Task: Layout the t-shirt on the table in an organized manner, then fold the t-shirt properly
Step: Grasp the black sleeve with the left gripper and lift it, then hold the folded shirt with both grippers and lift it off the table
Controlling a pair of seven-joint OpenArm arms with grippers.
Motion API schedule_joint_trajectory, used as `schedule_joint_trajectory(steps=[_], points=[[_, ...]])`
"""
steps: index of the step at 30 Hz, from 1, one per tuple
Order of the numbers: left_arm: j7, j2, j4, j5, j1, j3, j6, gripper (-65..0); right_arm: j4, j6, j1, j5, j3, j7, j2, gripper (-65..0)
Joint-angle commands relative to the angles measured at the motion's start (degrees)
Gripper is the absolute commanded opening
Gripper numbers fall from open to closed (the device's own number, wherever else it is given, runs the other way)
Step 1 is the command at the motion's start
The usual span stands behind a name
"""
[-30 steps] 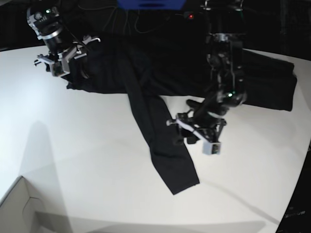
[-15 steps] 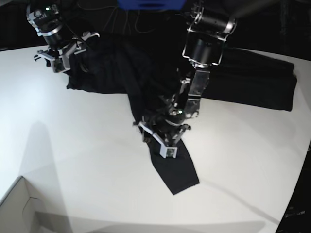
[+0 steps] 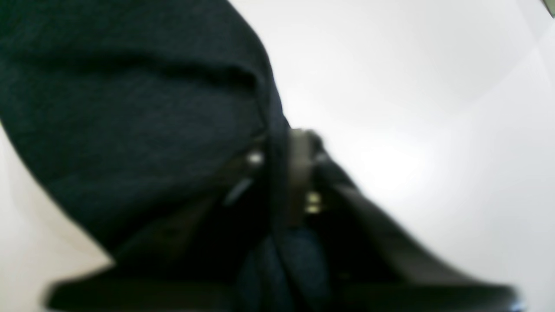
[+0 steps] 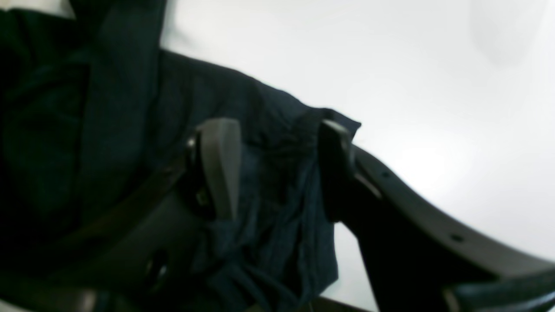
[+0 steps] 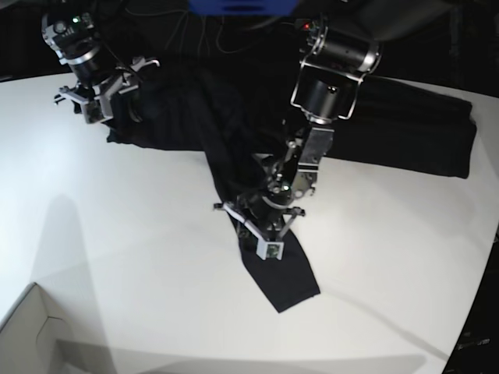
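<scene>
The black t-shirt (image 5: 195, 117) lies crumpled along the far side of the white table (image 5: 117, 234), one long sleeve (image 5: 277, 273) trailing toward the front. My left gripper (image 5: 256, 227) is down on that sleeve. In the left wrist view the left gripper (image 3: 288, 164) is shut, pinching a fold of the t-shirt (image 3: 130, 108). My right gripper (image 5: 105, 97) sits at the garment's far left corner. In the right wrist view the right gripper (image 4: 277, 169) has its fingers (image 4: 219, 164) spread apart, with bunched t-shirt (image 4: 108, 130) fabric lying between them.
A pale box corner (image 5: 31, 335) juts in at the near left. The table's curved edge (image 5: 472, 327) drops to dark floor at the right. A blue object (image 5: 242, 6) and cables lie behind the shirt. Bare table (image 3: 412, 108) shows beside the sleeve.
My left arm swung left from beside the sleeve onto it, and its jaws closed on the fabric. The right arm barely shifted at the shirt's corner.
</scene>
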Motion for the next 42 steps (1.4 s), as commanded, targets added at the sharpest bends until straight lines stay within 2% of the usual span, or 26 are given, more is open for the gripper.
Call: schedule_joint_trajectory(steps=[1,4,7,12,15,22,26,30,36,42], points=[[2.2,0.4,0.2,0.2,-0.6,0.1,0.6,-65.0,1.0,0.0,-0.3,0.9,0.1,1.2,0.4,-35.6],[2.2,0.4,1.7,0.0,-0.2,0.0,0.6,-64.4,1.0,0.0,-0.1,0.9,0.0,1.2,0.4,-35.6],[2.3,-0.1,7.8,-4.2,1.8,0.0,0.6,-65.0,0.9,0.0,0.3,0.9,0.0,1.2,0.4,-35.6],[3.0,-4.6,24.0,-12.1,6.5,0.2,0.7,-65.0,0.1,0.0,0.4,0.9,-0.1,1.2,0.5,-35.6],[6.9,-7.0,31.5,-14.5,8.7,-0.7,0.7,-65.0,-0.1,0.0,0.4,1.0,-0.1,1.2,0.5,-35.6],[13.3,-12.5,45.9,-22.7,17.0,-10.9,0.7,-65.0,-0.2,0.0,0.4,1.0,-0.1,1.3,0.5,-35.6],[13.8,-16.6,52.4,-29.3,25.1,-18.0,0.7,-65.0,-0.3,0.0,0.4,1.0,-0.1,1.3,0.5,-35.6],[13.8,-19.3,58.6,-35.2,33.7,-25.6,0.6,-65.0,-0.3,0.0,0.4,1.0,-0.9,1.3,0.5,-35.6],[13.8,-19.9,64.7,-41.2,43.2,-37.4,0.3,-65.0,-0.3,0.0,0.4,1.0,-4.1,1.3,0.5,-35.6],[13.9,-19.4,66.1,-44.9,49.7,-43.0,0.2,-65.0,-0.3,0.0,0.4,0.9,-6.8,1.3,0.5,-35.6]])
